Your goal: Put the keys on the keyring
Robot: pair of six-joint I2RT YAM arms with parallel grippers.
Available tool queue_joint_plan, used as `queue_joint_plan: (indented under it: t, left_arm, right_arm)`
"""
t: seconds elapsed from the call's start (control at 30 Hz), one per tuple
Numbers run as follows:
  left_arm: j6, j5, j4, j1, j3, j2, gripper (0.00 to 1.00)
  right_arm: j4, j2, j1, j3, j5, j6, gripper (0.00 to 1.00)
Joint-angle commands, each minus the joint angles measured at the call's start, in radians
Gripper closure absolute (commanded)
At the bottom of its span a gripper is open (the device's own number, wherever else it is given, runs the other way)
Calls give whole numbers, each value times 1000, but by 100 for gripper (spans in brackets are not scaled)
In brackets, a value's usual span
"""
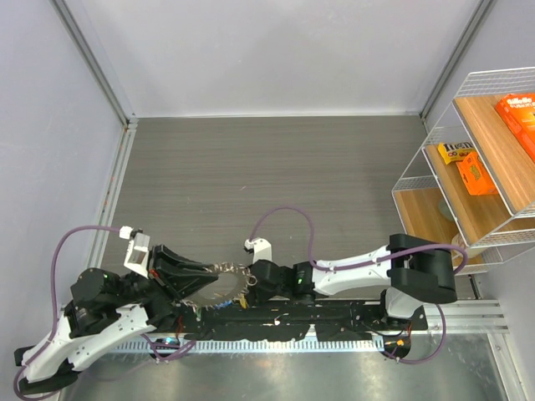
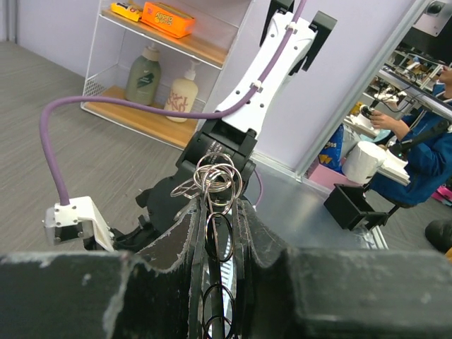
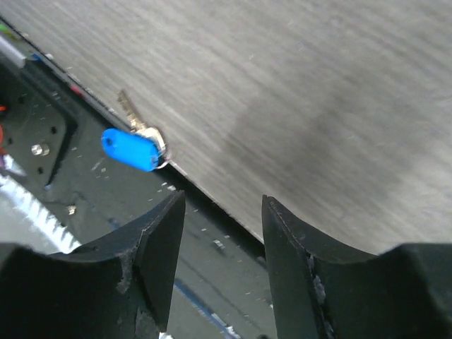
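Note:
The keyring, a large silvery ring fringed with small rings, is held edge-on by my left gripper near the table's front edge. In the left wrist view the left gripper is shut on the keyring, whose small rings bunch above the fingertips. My right gripper sits just right of the ring. In the right wrist view the right gripper is open with nothing between its fingers. A blue-headed key shows up and left of them, over the table's front edge, apart from both fingers.
A wire shelf with orange and yellow packets stands at the right. The black base rail runs along the near edge under both grippers. The right arm faces the left wrist camera closely.

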Motion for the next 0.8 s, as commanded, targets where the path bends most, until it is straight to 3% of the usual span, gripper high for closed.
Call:
queue_joint_plan:
  t: [0.0, 0.77]
  left_arm:
    - [18, -21, 43, 4, 43, -289, 100]
    - [8, 12, 9, 5, 65, -300, 100]
  right_arm:
    - [153, -6, 22, -2, -87, 144, 46]
    - [295, 162, 33, 59, -131, 363, 43]
